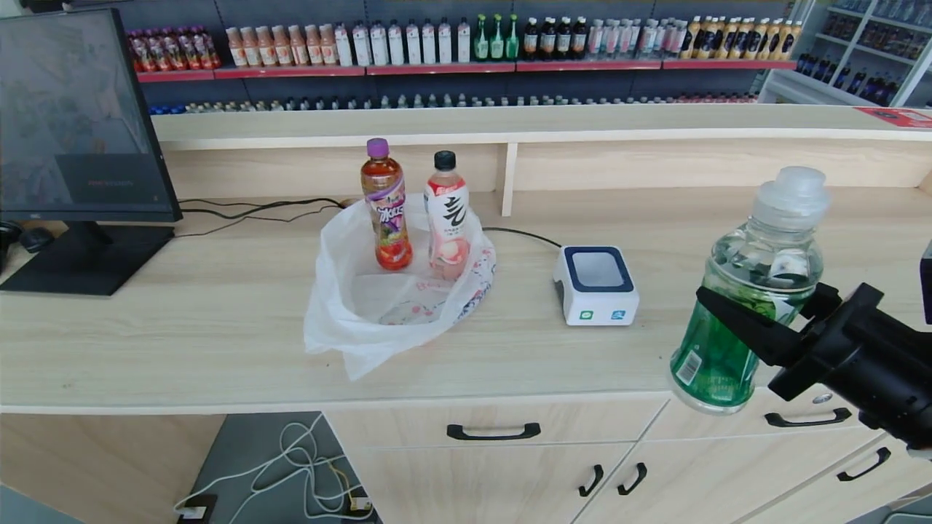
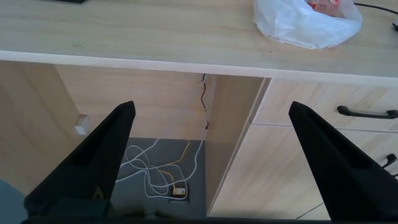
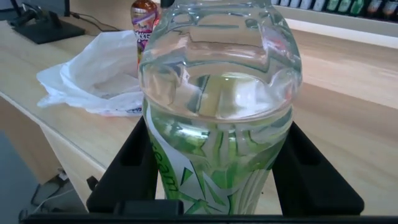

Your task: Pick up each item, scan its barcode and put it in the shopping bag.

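Right gripper (image 1: pixel 772 309) clenched on the green bottle (image 1: pixel 764 262) at mid-body, held off the near right counter edge. The scanner (image 1: pixel 595 285) sits to its left, the shopping bag (image 1: pixel 342 313) further left. Bottle nearly full, likely heavy — smooth plastic may slip or twist. Left gripper (image 2: pixel 211 155) spread wide, empty.

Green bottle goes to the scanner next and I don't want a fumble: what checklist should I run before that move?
1. Green bottle held by right hand: ok, a finger on each side.
2. Barcode found: ok, low on the bottle.
3. Scanner window uncovered: ok.
4. Barcode over scanner: not ok, bottle off to its right.
5. Shopping bag open: ok, purple-capped bottle and black-capped bottle inside.
6. Left hand clear: ok, open, above counter height.
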Controlling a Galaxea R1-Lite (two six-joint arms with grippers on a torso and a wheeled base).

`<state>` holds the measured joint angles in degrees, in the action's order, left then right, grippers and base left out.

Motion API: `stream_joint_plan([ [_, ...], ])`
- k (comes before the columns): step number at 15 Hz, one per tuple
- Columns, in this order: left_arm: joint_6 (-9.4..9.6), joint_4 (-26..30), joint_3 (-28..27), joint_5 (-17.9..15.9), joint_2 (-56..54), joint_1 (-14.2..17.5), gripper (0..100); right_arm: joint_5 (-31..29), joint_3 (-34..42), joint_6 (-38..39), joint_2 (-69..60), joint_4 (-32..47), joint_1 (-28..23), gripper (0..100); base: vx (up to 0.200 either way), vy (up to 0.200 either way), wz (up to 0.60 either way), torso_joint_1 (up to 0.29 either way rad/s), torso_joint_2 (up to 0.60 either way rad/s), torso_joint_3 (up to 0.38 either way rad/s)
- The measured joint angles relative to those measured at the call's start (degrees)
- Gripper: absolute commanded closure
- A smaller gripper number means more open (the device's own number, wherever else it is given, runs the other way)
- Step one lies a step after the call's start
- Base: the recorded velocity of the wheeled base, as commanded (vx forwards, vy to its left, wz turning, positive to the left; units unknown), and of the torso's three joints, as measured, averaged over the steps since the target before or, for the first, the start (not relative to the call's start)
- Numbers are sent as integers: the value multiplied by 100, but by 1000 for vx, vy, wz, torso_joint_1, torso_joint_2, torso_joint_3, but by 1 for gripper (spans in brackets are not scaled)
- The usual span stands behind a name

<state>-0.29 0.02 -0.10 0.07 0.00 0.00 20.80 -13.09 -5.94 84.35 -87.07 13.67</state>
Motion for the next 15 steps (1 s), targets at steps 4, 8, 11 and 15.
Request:
stream_joint_plan([
  [4,-11,-2,-1,0,0,0,0,-27,-41,-2,-4,-20,52,100,150,0,0,-1,1,3],
  [8,-4,-2,0,0,2,0,0,-17,-462,-13,134,61,157,100,0,0,0,0,0,0],
  [11,-2,-2,2,0,0,0,0,-11,-1559,-288,590,66,157,100,0,0,0,0,0,0],
  [15,-6,-5,5,0,0,5,0,-22,-2450,-941,1389,110,378,100,0,0,0,0,0,0],
])
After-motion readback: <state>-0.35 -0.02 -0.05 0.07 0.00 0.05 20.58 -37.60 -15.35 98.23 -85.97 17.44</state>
